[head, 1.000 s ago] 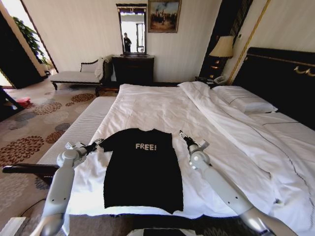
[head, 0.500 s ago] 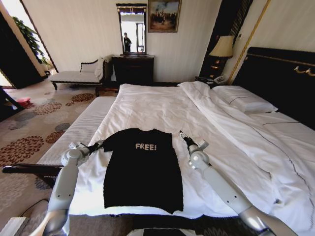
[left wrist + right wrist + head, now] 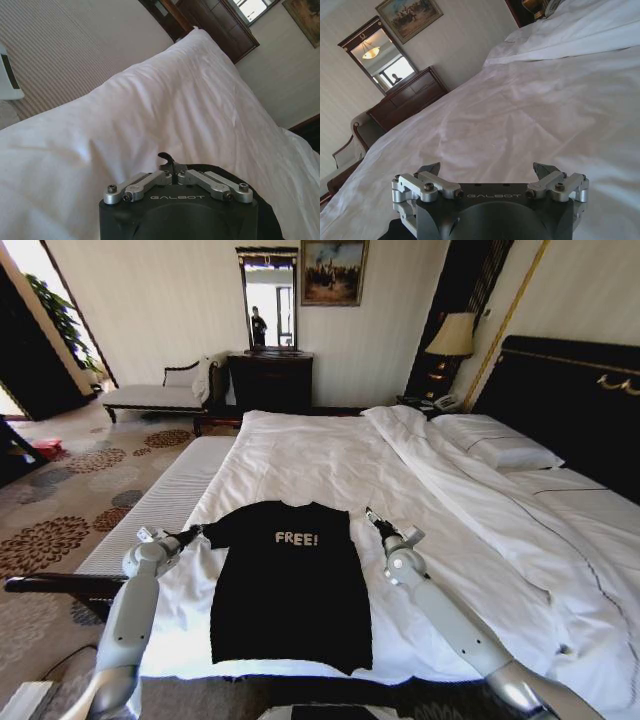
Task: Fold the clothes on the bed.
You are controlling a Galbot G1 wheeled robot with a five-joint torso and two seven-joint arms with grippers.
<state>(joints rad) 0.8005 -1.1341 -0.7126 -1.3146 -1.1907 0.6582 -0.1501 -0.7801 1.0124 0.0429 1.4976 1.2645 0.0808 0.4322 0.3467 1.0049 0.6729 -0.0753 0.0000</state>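
Lying flat and face up on the white duvet near the foot of the large white-sheeted bed (image 3: 330, 455): a black short-sleeved T-shirt of soft fabric (image 3: 285, 580) with a small white "FREE!" print on its chest, collar pointing away toward the far end of the duvet, hem close to the near edge. The left sleeve spreads outward, the right one is folded in.

At the shirt's left sleeve: the left gripper (image 3: 194, 532), reaching in from the bed's outer side, fingers pressed together at the sleeve edge. Seen from the left wrist camera, the left gripper (image 3: 172, 167) with its linkage arms drawn inward and the tips meeting over dark cloth against white bedding; whether fabric is actually pinched between them, cannot tell.

Just beside the shirt's right side, toward the pillows: the right gripper (image 3: 371, 517), low over the duvet and apart from the shirt. From the right wrist camera, the right gripper (image 3: 487, 170) spread wide, nothing between the tips.
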